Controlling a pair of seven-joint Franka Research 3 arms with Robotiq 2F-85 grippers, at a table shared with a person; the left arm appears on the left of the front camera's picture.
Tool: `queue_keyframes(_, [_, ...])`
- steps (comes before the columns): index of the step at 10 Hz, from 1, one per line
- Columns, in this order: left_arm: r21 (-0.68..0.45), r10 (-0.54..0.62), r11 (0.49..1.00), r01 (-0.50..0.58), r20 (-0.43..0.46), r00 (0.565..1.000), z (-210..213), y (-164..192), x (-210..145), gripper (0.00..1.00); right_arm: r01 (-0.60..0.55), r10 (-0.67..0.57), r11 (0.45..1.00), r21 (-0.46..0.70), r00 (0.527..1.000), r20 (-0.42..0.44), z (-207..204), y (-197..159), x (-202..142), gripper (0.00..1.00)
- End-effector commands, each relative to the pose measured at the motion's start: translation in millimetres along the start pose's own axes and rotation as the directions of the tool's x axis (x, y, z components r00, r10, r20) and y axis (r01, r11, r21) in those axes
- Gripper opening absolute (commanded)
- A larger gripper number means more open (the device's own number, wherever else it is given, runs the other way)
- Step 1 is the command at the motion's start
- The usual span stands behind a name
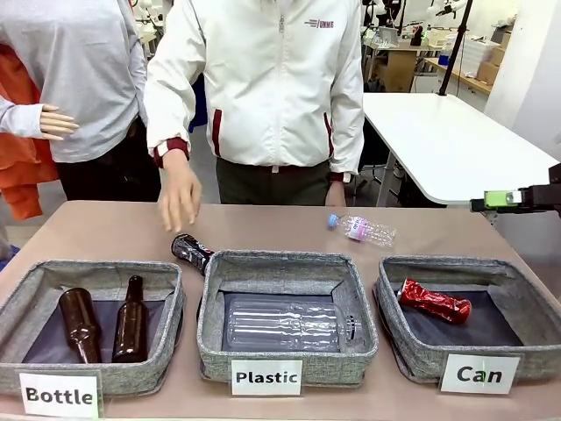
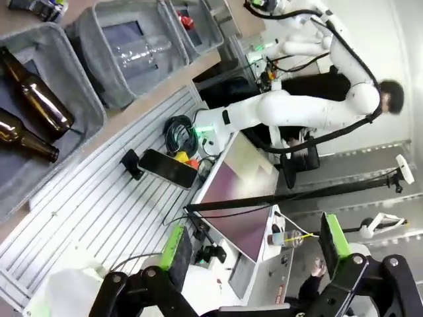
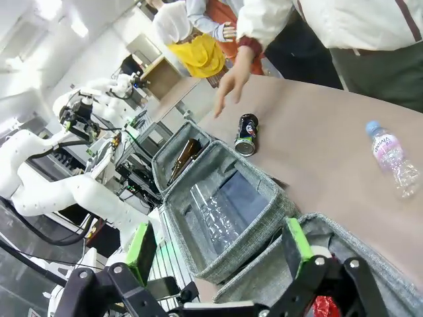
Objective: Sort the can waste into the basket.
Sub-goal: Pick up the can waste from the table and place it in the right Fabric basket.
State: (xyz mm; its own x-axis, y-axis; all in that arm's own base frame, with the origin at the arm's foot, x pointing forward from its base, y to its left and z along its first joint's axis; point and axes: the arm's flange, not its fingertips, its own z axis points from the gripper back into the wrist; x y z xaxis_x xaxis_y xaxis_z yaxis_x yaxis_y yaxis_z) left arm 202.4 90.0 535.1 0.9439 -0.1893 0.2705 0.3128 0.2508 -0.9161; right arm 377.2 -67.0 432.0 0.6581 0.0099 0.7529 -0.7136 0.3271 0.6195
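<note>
The shiny red crushed can lies inside the grey basket labelled "Can" at the front right; it also peeks out at the bottom of the right wrist view. The black can lies on the table behind the left corner of the "Plastic" bin, and a person's hand hovers just above it. In the right wrist view, the black can is far ahead. My right gripper is open and empty, off the table's right edge. My left gripper is open, empty and away from the table.
The "Bottle" bin holds two brown glass bottles. A clear plastic bottle lies in the "Plastic" bin. A small plastic bottle lies on the table behind the bins. The person stands at the far side.
</note>
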Motion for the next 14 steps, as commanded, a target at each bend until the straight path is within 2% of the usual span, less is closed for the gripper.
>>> queue_keyframes(1, [0.002,0.02,1.0,-0.02,0.037,0.999,15.1,1.0,-0.9,1.0,-0.017,0.017,1.0,0.008,1.0,-0.003,2.2,0.0,1.1,1.0])
queue_keyframes(6, [0.055,0.103,0.994,-0.096,-0.135,0.985,-48.7,40.0,-2.9,1.0,-0.017,0.017,1.0,0.008,1.0,-0.003,2.2,0.0,1.1,1.0])
queue_keyframes(7, [0.068,0.105,0.993,-0.098,-0.119,0.987,-55.1,45.1,-0.6,1.0,-0.017,0.017,1.0,0.008,1.0,-0.003,2.2,0.0,1.1,1.0])
queue_keyframes(9, [0.104,0.114,0.988,-0.113,-0.004,0.993,-57.9,50.9,5.6,1.0,-0.017,0.017,1.0,0.008,1.0,-0.003,2.2,0.0,1.1,1.0])
queue_keyframes(10, [0.062,0.102,0.993,-0.096,-0.106,0.989,-44.3,43.8,8.5,1.0,-0.017,0.017,1.0,0.008,1.0,-0.003,2.2,0.0,1.1,1.0])
queue_keyframes(14, [0.062,0.102,0.993,-0.096,-0.106,0.989,-44.3,43.8,8.5,1.0,-0.017,0.017,1.0,0.008,1.0,-0.003,2.2,0.0,1.1,1.0])
